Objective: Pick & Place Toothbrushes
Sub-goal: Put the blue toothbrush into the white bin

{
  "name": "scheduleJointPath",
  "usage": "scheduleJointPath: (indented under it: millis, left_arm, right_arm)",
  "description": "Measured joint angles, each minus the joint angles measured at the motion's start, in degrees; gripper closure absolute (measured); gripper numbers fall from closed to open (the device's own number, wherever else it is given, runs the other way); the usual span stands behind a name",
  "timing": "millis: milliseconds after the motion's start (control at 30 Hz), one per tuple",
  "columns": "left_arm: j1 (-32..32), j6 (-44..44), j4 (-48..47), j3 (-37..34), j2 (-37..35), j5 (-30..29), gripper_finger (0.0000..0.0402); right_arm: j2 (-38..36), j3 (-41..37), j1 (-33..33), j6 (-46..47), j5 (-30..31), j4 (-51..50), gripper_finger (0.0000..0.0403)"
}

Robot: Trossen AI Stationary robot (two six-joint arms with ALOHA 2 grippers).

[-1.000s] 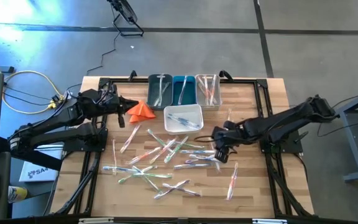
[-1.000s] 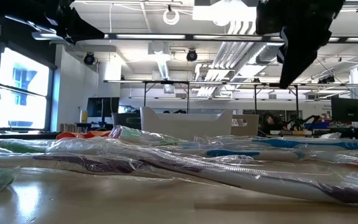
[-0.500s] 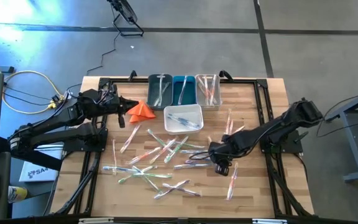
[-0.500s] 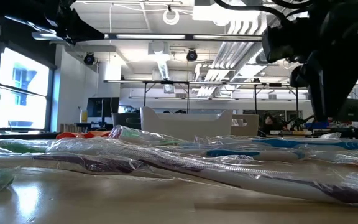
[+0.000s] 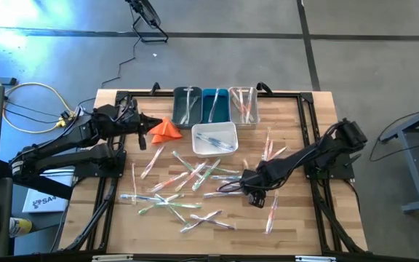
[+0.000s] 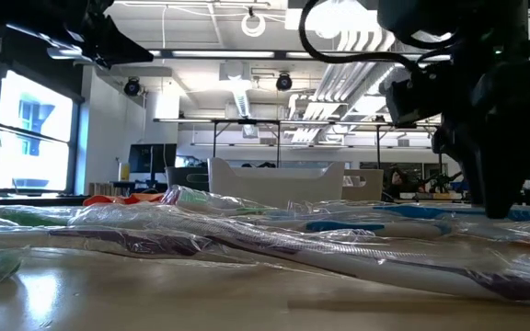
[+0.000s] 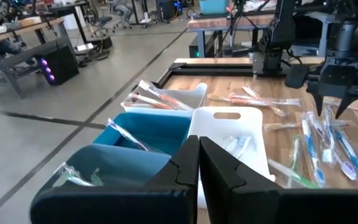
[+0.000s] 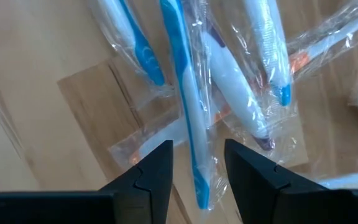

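Many wrapped toothbrushes [image 5: 188, 182] lie scattered flat on the wooden table [image 5: 297, 233], and a few more lie in the bins at the far edge. My right gripper [image 5: 248, 191] points down, low over the right end of the pile. It is open, its fingers [image 8: 149, 168] standing on either side of a blue-handled toothbrush [image 8: 184, 106] in a clear wrapper; I see no touch. My left gripper [image 7: 199, 163] is shut and empty, held up at the far left beside the orange cloth [image 5: 165, 128].
Along the far edge stand a dark teal bin [image 5: 187, 106], a blue bin [image 5: 214, 106] and a clear bin [image 5: 244, 106], with a white bin [image 5: 214, 138] in front of them. Single toothbrushes lie at the right [image 5: 272, 211]. Black rails frame the table.
My right gripper has come down toward the toothbrushes and moved toward the table's near edge, tipping until it points down. Its fingers stay open. The toothbrushes have not moved.
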Motion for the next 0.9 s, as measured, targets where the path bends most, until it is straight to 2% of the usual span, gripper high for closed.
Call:
scheduleJointPath:
  millis: [167, 600, 900]
  left_arm:
    - [0.00, 0.01, -0.02, 0.00, 0.00, 0.00, 0.0394]
    - [0.00, 0.00, -0.41, 0.00, 0.00, 0.00, 0.0394]
    - [0.00, -0.11, -1.54, 0.00, 0.00, 0.02, 0.0394]
  right_arm:
    - [0.00, -0.01, 0.00, -0.10, 1.46, 0.07, 0.0278]
    - [-0.02, 0.00, -0.07, -0.27, 2.86, 0.04, 0.0388]
    - [-0.10, 0.00, -0.07, -0.99, 2.65, -0.56, 0.0395]
